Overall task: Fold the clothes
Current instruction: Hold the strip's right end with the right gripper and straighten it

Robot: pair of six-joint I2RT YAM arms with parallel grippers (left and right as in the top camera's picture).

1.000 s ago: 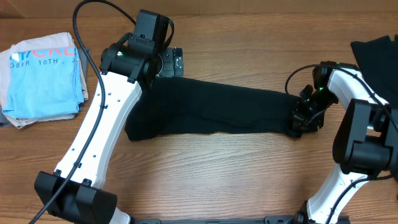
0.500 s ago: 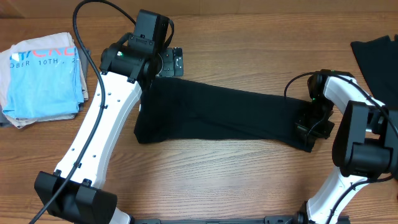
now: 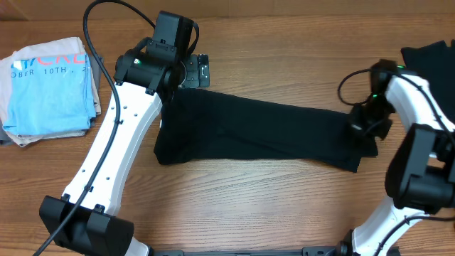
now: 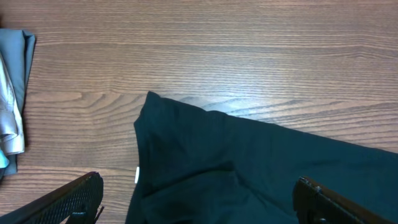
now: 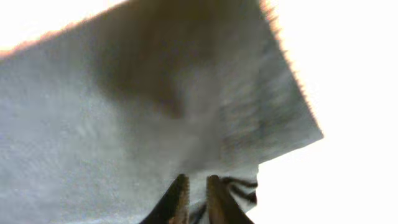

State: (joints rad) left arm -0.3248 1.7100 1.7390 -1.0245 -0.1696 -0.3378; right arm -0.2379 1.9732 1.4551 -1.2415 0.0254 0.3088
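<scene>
The black T-shirt (image 3: 256, 131) lies folded into a long band across the table, running from under my left arm to the right. My left gripper (image 3: 195, 72) hangs open over its left end. In the left wrist view the fingers (image 4: 68, 202) stand wide apart on either side of the shirt's corner (image 4: 261, 162). My right gripper (image 3: 364, 126) is at the band's right end. In the right wrist view it (image 5: 197, 196) stands nearly closed, with puckered cloth (image 5: 155, 106) lying free below the narrow gap. Another black garment (image 3: 434, 67) lies at the far right edge.
A folded light-blue T-shirt with printed lettering (image 3: 50, 85) lies at the far left; its edge (image 4: 9, 93) also shows in the left wrist view. Bare wooden tabletop (image 3: 249, 206) runs along the front, between the two arm bases.
The right gripper pulled the band's right end rightward and toward the front, shifting the whole shirt, then moved back and to the right. The left arm stayed still and open.
</scene>
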